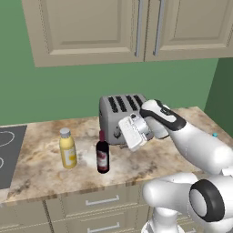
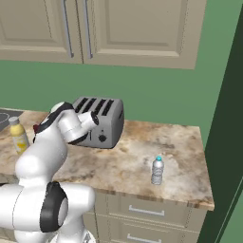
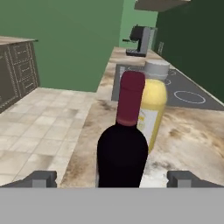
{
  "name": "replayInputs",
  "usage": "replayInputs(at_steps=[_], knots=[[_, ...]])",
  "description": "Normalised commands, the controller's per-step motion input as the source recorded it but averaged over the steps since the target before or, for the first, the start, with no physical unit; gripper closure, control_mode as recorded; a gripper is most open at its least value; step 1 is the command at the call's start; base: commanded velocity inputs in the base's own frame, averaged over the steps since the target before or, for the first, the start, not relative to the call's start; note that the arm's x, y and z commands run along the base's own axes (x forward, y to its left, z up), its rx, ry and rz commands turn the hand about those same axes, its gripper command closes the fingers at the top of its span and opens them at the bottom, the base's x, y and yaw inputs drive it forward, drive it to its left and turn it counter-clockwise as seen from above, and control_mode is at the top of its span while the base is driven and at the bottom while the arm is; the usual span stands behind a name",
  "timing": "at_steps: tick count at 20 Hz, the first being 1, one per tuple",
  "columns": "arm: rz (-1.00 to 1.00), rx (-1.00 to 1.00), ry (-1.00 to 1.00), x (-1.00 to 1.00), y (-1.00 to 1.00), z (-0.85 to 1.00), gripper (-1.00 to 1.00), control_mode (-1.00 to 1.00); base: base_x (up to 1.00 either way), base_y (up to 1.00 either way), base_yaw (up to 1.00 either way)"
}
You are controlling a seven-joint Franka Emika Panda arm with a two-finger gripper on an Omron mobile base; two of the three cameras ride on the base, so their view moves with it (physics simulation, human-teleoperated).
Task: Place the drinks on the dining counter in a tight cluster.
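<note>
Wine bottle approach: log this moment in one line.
phase: pre-grasp | gripper: open, empty | target: wine bottle, upright on toaster counter

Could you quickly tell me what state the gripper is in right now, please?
Gripper: open and holding nothing; its fingertips stand wide to either side of the wine bottle, not closed on it.
</note>
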Motion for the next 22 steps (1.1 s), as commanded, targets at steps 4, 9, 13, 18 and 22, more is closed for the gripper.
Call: replayInputs(at_steps=[4, 9, 13, 18, 22], knots=[[0.0, 0.0, 0.12, 0.0, 0.18, -0.12, -1.0, -1.0, 0.0, 0.0, 0.0], [0.0, 0.0, 0.05, 0.0, 0.18, -0.21, -1.0, -1.0, 0.0, 0.0, 0.0], [0.0, 0.0, 0.04, 0.01, 0.21, -0.21, -1.0, -1.0, 0.0, 0.0, 0.0], [0.0, 0.0, 0.04, 0.08, 0.2, -0.07, -1.0, -1.0, 0.0, 0.0, 0.0], [0.0, 0.0, 0.03, 0.1, 0.15, 0.0, -1.0, -1.0, 0.0, 0.0, 0.0]])
